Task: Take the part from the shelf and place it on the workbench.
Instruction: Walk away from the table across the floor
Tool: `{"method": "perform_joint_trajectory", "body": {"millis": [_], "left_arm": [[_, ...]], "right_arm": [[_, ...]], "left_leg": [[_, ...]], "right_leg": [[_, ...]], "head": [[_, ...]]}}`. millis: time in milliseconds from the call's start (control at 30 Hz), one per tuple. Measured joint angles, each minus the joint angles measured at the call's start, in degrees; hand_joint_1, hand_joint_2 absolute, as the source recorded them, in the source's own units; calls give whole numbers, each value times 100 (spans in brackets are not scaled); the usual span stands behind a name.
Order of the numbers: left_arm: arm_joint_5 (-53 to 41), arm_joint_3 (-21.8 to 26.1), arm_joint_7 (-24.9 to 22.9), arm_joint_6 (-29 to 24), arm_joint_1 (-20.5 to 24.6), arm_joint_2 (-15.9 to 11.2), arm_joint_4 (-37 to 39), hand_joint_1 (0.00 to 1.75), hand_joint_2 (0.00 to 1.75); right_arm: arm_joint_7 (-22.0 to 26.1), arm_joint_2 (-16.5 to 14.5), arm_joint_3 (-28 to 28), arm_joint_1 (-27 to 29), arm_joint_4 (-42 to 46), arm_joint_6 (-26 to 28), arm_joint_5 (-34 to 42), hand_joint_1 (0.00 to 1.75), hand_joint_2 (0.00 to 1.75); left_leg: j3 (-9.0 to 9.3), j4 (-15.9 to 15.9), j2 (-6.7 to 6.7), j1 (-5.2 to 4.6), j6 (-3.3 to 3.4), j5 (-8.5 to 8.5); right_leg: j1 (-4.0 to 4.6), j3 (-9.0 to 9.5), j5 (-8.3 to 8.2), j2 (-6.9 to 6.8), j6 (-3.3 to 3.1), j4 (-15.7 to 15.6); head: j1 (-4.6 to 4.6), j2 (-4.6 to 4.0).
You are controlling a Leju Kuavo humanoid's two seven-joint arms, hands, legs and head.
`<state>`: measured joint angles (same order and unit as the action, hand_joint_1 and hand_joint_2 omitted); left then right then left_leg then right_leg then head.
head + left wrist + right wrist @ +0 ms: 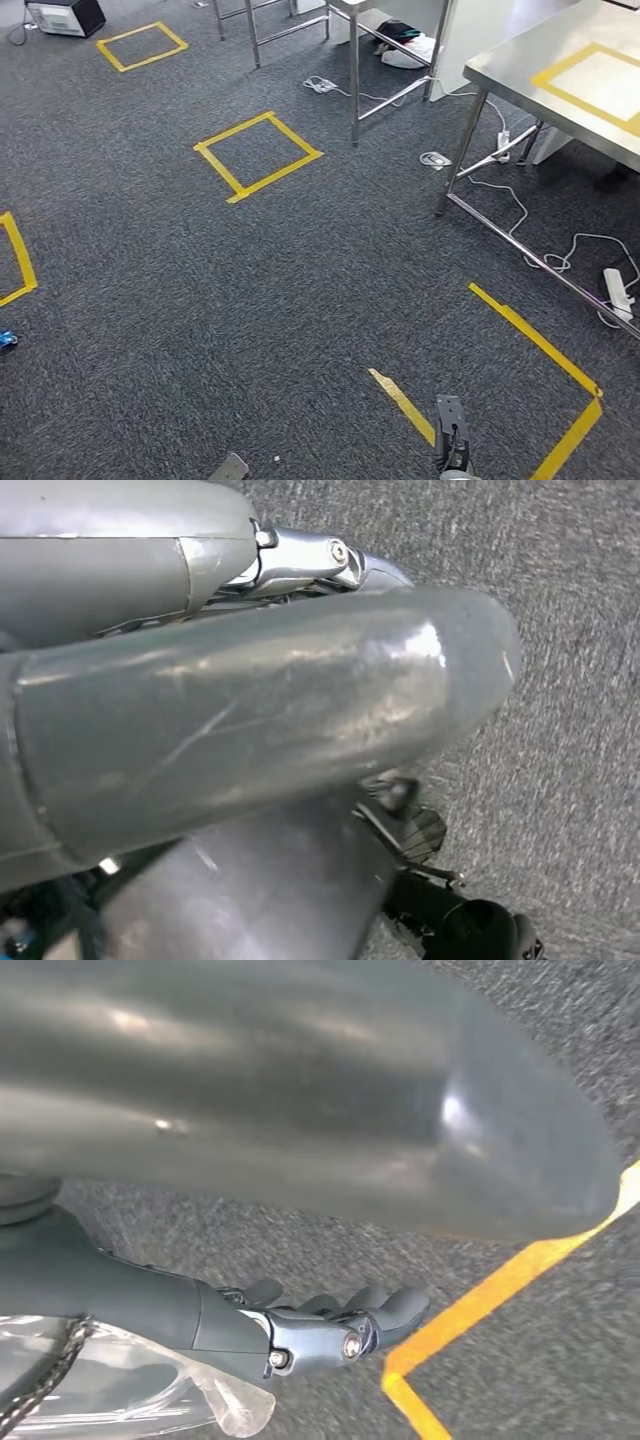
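Observation:
The steel workbench (528,70) stands at the right of the head view, with a yellow tape square (596,85) on its top. At the bottom edge of that view, my right hand (451,435) hangs low over the carpet beside a yellow floor mark. Close up, my right hand (332,1325) has its fingers (392,1305) stretched out straight, well apart from the thumb (302,1090), with only carpet between them. My left hand (229,467) just peeks in at the bottom edge. In its wrist view my left hand (264,710) hangs with its fingers (317,560) lying straight and nothing seen in it.
Grey carpet carries yellow tape squares (258,155). Cables and a power strip (617,290) lie under the workbench. More steel table legs (353,70) stand at the back, and a dark box (66,15) sits far left. Clear plastic (136,1385) shows beside my right wrist.

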<state>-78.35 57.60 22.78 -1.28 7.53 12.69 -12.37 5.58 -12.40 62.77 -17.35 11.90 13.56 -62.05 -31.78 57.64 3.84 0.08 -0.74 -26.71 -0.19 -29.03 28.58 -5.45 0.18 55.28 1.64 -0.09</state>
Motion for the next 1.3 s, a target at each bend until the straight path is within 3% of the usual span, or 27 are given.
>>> {"method": "perform_joint_trajectory", "body": {"millis": [33,233,267,367,400,467,533,600,667,733,800,867,900,933,1000,1067,1100,1167,1233,1300], "left_arm": [[7,-7,2,0,6,1,0,0,0],[31,-10,8,2,2,-1,0,0,0],[47,-9,8,3,-6,-2,0,0,0],[92,-8,8,7,-16,2,0,0,0],[94,-8,8,8,-17,3,0,0,0],[98,-8,9,14,-23,3,0,0,0],[105,-8,13,22,-10,4,0,0,0],[111,-8,20,27,-8,2,0,0,0],[115,-8,25,34,-26,-4,0,0,0],[116,-9,26,41,-31,-10,0,0,0],[117,-10,26,43,-16,-11,0,0,0],[117,-10,26,45,-17,-13,0,0,0],[117,-10,26,47,-24,-15,0,0,0],[117,-10,26,47,-30,-18,0,0,0],[119,-10,26,47,-27,-24,0,0,0],[122,-10,28,48,-6,-26,0,0,0],[125,-10,30,48,-3,-28,0,0,0],[138,-10,33,47,-19,-37,0,0,87],[146,-10,36,44,-26,-45,0,0,175],[148,-10,40,43,-5,-42,0,0,175]], "right_arm": [[15,1,1,-3,1,9,13,0,0],[61,-1,8,-6,-1,25,68,0,0],[97,-2,15,-12,-1,34,100,0,0],[182,-5,55,23,-1,69,183,0,0],[185,-5,64,41,-1,74,187,0,0],[200,-5,73,40,-1,86,197,0,0],[222,-1,89,33,-1,103,220,0,0],[241,3,107,35,-1,113,243,0,0],[256,3,119,35,0,117,261,0,0],[267,2,129,25,0,116,274,0,0],[271,5,138,34,-1,114,283,0,0],[271,12,143,47,-1,109,289,0,0],[272,15,144,46,0,107,290,0,0],[273,16,144,42,0,105,290,0,0],[276,16,144,34,0,99,289,0,0],[280,19,144,32,0,92,288,0,0],[281,20,144,31,0,89,287,0,0],[286,22,144,18,0,85,285,0,0],[298,23,144,5,1,82,280,0,0],[307,34,144,20,1,82,276,0,0]], "left_leg": [[41,-111,72,-22,35,1],[6,-114,0,-48,103,2],[-2,-129,-70,-44,151,22],[-57,-167,-496,-46,304,106],[-72,-157,-625,-55,315,115],[-75,-122,-786,-55,303,109],[-110,-65,-929,-62,259,98],[-178,-32,-1057,-55,186,119],[-229,-11,-1127,-39,119,129],[-368,282,-889,-44,60,-61],[-698,1008,-556,-33,4,-438],[-971,1625,-448,-1,-37,-650],[-969,1649,-427,11,-46,-602],[-855,1448,-398,19,-46,-456],[-431,657,-193,-1,-15,-98],[-163,108,15,-52,48,35],[-145,34,41,-78,77,17],[-163,-1,-79,-81,146,30],[-152,-40,-211,-55,221,61],[-154,-52,-355,-39,268,77]], "right_leg": [[15,-2,6,-38,24,6],[22,0,14,-132,73,9],[5,-35,83,-41,108,82],[-40,-737,690,473,193,1461],[-41,-882,720,543,188,1720],[-52,-596,295,654,169,1061],[-82,-269,52,912,156,382],[-90,-163,54,1013,139,182],[-89,-152,33,889,90,165],[-95,-136,14,736,23,137],[-77,-129,23,559,-22,131],[-61,-126,37,377,-37,132],[-58,-122,45,295,-38,132],[-57,-112,54,220,-33,133],[-47,-76,84,85,-3,134],[-16,-59,120,-37,50,147],[-2,-58,132,-101,76,151],[-9,-56,168,-170,136,159],[-39,-153,338,91,186,381],[-53,-498,686,436,203,1079]], "head": [[-6,0],[-11,0],[-17,0],[-46,0],[-49,0],[-49,0],[-48,0],[-46,0],[-45,0],[-9,0],[25,0],[26,0],[27,0],[28,0],[28,0],[25,0],[22,0],[16,0],[0,0],[-27,0]]}}
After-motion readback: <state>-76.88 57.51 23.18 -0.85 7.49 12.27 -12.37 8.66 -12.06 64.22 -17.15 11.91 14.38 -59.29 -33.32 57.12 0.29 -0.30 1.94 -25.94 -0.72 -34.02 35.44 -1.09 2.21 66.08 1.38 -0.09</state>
